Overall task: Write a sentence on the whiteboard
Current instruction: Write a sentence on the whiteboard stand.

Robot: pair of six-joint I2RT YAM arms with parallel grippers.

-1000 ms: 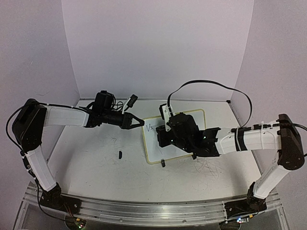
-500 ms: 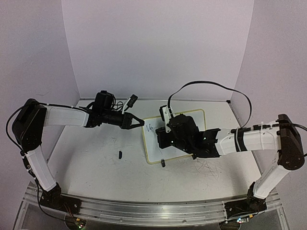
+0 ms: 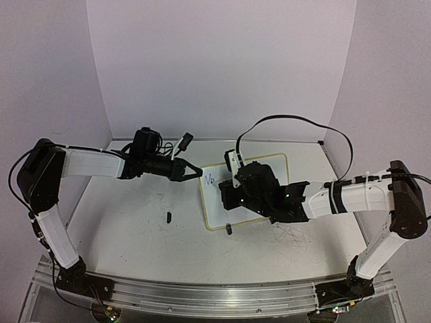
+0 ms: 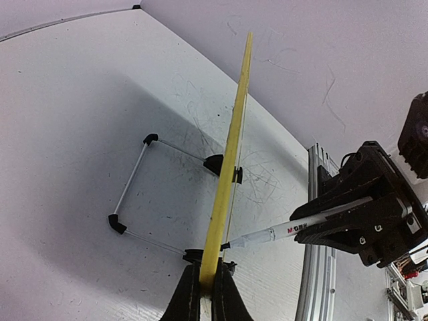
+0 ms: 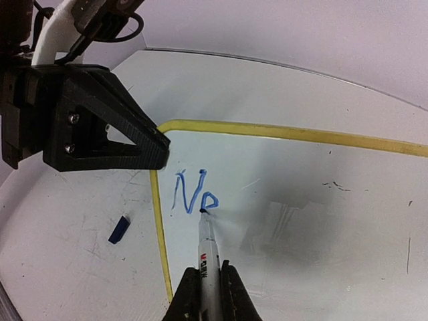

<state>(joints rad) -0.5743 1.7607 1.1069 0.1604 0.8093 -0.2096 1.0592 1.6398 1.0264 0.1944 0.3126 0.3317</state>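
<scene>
Sitting mid-table (image 3: 128,222), a bit right of centre: whiteboard (image 5: 321,167), glossy white, yellow-cream frame w/ rounded corners.
- foot (image 3: 229,229): small, black, at board's near edge.
- sentence (image 5: 192,192): blue script, two letters only, approx. "Ne", in board's far-left area, just inside the left frame.
- marker (image 5: 206,249): white barrel, red/black print, dark tip touching board at lower left of 2nd letter.
- R gripper (image 5: 206,284): clamped on marker barrel, one finger each side. Arm reaches in from right and covers much of the board in top view.
- L gripper (image 4: 206,294): pinched tight on board's left frame edge, nothing else in it. Arm comes in from left. Its wrist cam sees the board edge-on as a thin yellow strip.
- wire stand (image 4: 130,180): thin rod loop w/ black corners, on the side of the board away from the marker. Contact w/ table: cannot tell.
- cap (image 5: 118,229): small, blue, on table left of board, near frame but apart.
- scribbles (image 3: 293,235): grey marks on table, near-right of board.
</scene>
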